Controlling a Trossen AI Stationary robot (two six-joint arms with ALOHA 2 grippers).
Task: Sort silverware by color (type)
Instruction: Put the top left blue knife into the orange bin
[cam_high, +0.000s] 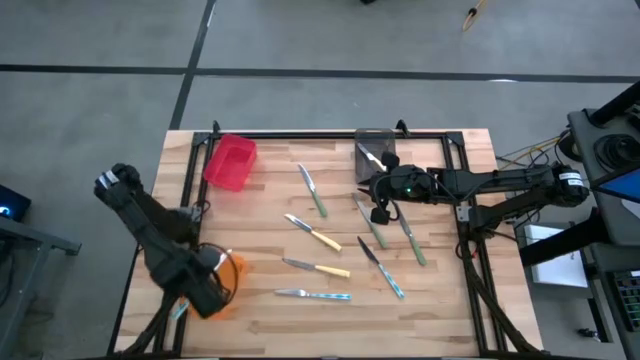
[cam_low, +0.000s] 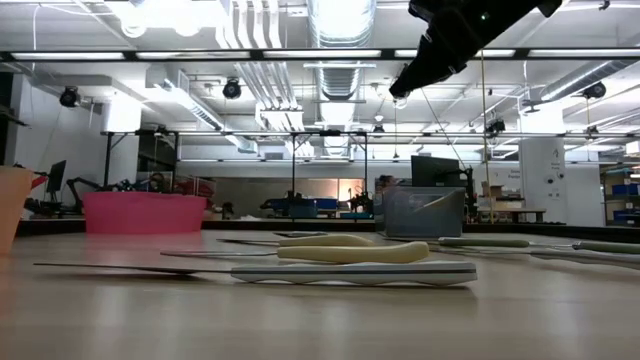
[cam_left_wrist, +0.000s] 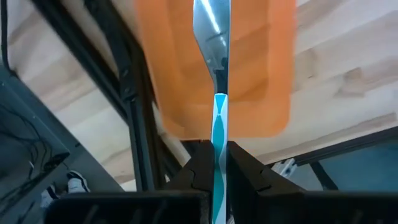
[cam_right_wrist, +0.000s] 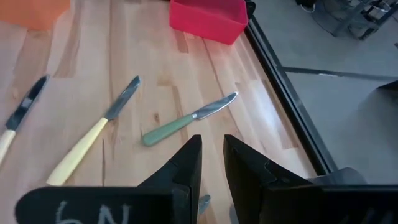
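My left gripper (cam_left_wrist: 221, 171) is at the table's near left, above the orange bin (cam_high: 232, 272), shut on a light-blue-handled knife (cam_left_wrist: 219, 118). My right gripper (cam_right_wrist: 211, 158) is open and empty. It hangs high above the green-handled knives (cam_high: 368, 222) right of centre, and it also shows in the high view (cam_high: 380, 200) and the low view (cam_low: 410, 80). Several more knives lie flat on the wood: green (cam_high: 313, 190), yellow (cam_high: 312, 233) (cam_high: 318, 268) and light-blue (cam_high: 315, 295) (cam_high: 385, 270). One knife lies in the grey bin (cam_high: 375, 150). My left gripper pinches the knife's light-blue handle (cam_left_wrist: 220, 146) between its two fingers (cam_left_wrist: 200, 171). The knife lies along the fingers, its handle running back between them. Its blade (cam_left_wrist: 210, 31) sticks out past the fingertips over the orange bin (cam_left_wrist: 249, 81), clear of the table.
A red bin (cam_high: 230, 162) stands at the far left and the grey bin at the far middle. A dark frame (cam_high: 300, 133) runs round the table's edges. Bare wood lies between the red bin and the knives.
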